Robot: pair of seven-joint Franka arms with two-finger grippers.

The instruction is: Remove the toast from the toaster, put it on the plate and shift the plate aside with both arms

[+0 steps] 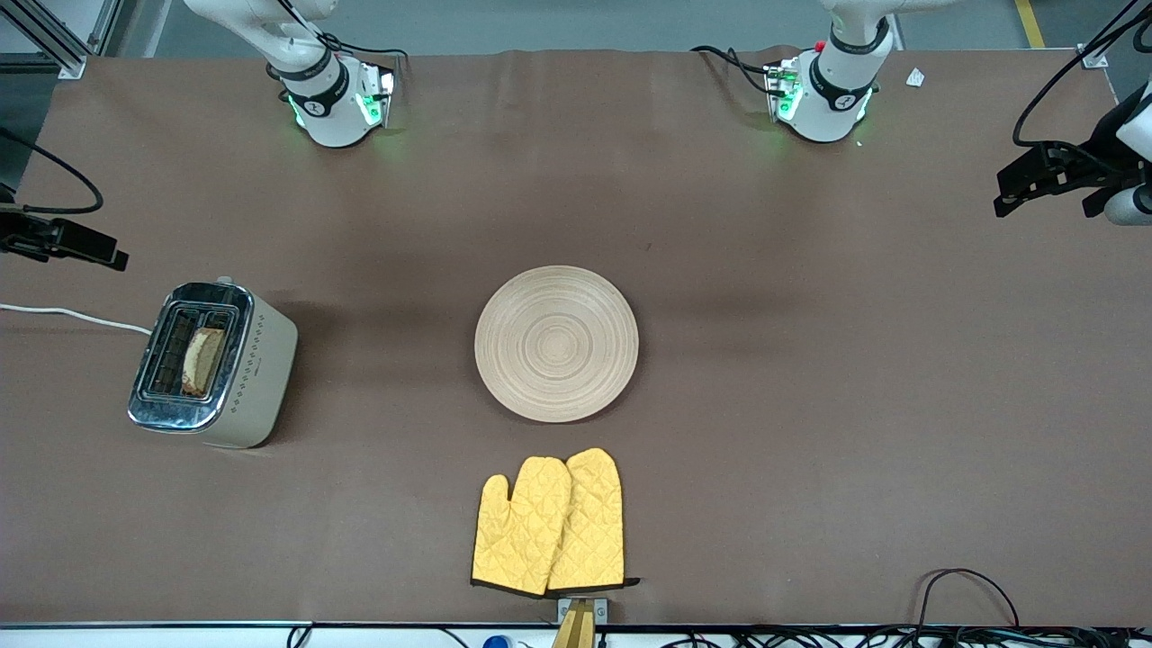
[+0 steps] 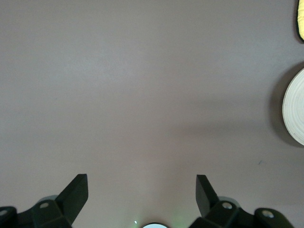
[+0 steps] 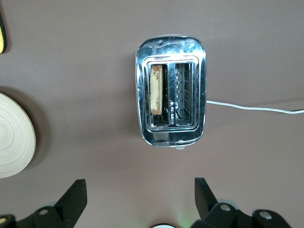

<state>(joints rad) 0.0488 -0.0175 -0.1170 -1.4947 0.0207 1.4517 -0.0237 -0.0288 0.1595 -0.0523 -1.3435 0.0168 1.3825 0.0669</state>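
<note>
The toast is standing in the toaster by the tabletop's right-arm edge; the plate is lying mid-tabletop. Left gripper and right gripper are hovering, jaws released.

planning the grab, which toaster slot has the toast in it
The toast sits in the toaster's slot nearer the plate; the slot toward the table's edge, at the right arm's end, is empty.

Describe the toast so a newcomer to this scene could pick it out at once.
Start at the toaster, which stands toward the right arm's end of the table, beside the plate. The toast stands upright in one of its two slots, the one nearer the plate. It is the only speckled brown thing there; the other slot is empty.
</note>
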